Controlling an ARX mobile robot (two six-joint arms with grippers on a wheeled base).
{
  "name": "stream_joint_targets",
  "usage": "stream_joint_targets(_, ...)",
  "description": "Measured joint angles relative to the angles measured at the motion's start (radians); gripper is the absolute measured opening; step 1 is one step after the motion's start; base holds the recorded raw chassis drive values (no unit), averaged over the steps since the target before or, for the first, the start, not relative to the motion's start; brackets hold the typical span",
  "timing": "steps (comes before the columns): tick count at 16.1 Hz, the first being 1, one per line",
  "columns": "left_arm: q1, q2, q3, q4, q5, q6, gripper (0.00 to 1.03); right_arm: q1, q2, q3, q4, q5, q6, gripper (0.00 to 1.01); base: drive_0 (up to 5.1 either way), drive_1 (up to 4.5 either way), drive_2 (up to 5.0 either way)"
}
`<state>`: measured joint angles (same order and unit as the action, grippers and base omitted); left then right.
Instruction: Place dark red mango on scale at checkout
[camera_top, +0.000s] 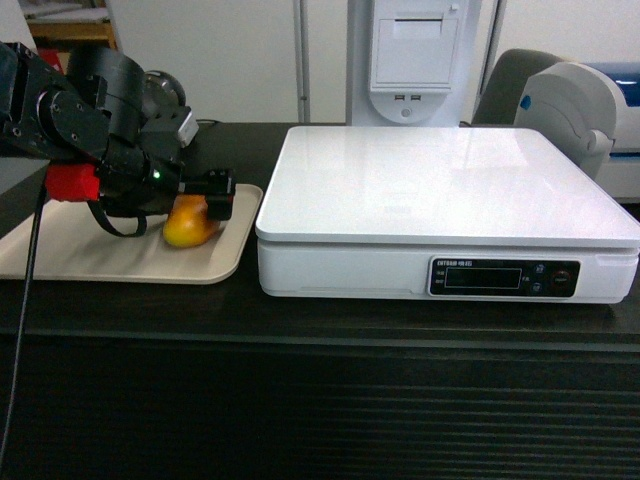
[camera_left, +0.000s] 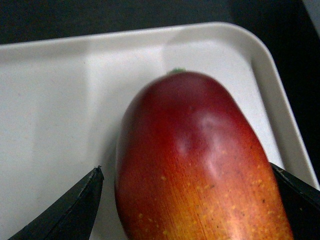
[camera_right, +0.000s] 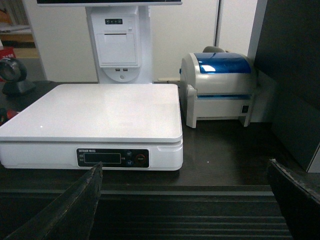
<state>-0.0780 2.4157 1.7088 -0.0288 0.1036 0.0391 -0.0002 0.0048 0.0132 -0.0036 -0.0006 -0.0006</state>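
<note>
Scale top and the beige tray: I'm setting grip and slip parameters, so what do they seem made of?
The scale top looks like glossy white plastic, possibly coated metal; it mirrors the printer behind it. The tray under the mango looks like matte cream moulded plastic, with a rounded raised rim and only soft, diffuse shine.

- The left arm (camera_top: 70, 120) reaches in from the left edge of the head view, black with a red collar at the wrist.
- The left pincer (camera_top: 205, 205) points right and slightly down, its jaws spread either side of the dark red mango (camera_left: 200, 165).
- One finger (camera_left: 75, 210) stands clear of the skin; contact at the other is unclear.
- The right pincer (camera_right: 185, 205) is held level, jaws wide apart with nothing between them.
</note>
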Motion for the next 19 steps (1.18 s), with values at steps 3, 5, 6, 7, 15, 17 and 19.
stream_joint_targets(3,-0.002,0.008,-0.004,0.006,-0.022,0.032,0.98,0.0,0.0,0.0,0.0,0.0,0.0,0.98,0.0,0.0,0.0)
stream_joint_targets(5,-0.002,0.004,-0.026,0.033,-0.019,0.04,0.84,0.0,0.0,0.0,0.0,0.0,0.0,0.98,0.0,0.0,0.0)
stream_joint_targets(6,-0.002,-0.002,-0.044,0.038,-0.018,0.04,0.73,0.0,0.0,0.0,0.0,0.0,0.0,0.98,0.0,0.0,0.0)
stream_joint_targets(7,-0.005,-0.011,-0.061,0.05,-0.022,0.039,0.65,0.0,0.0,0.0,0.0,0.0,0.0,0.98,0.0,0.0,0.0)
stream_joint_targets(15,-0.064,-0.337,-0.205,0.112,-0.044,-0.004,0.58,0.0,0.0,0.0,0.0,0.0,0.0,0.98,0.0,0.0,0.0)
stream_joint_targets(17,-0.148,-0.41,-0.227,0.112,-0.045,-0.033,0.58,0.0,0.0,0.0,0.0,0.0,0.0,0.98,0.0,0.0,0.0)
stream_joint_targets(19,-0.249,-0.441,-0.225,0.103,-0.053,-0.075,0.58,0.0,0.0,0.0,0.0,0.0,0.0,0.98,0.0,0.0,0.0)
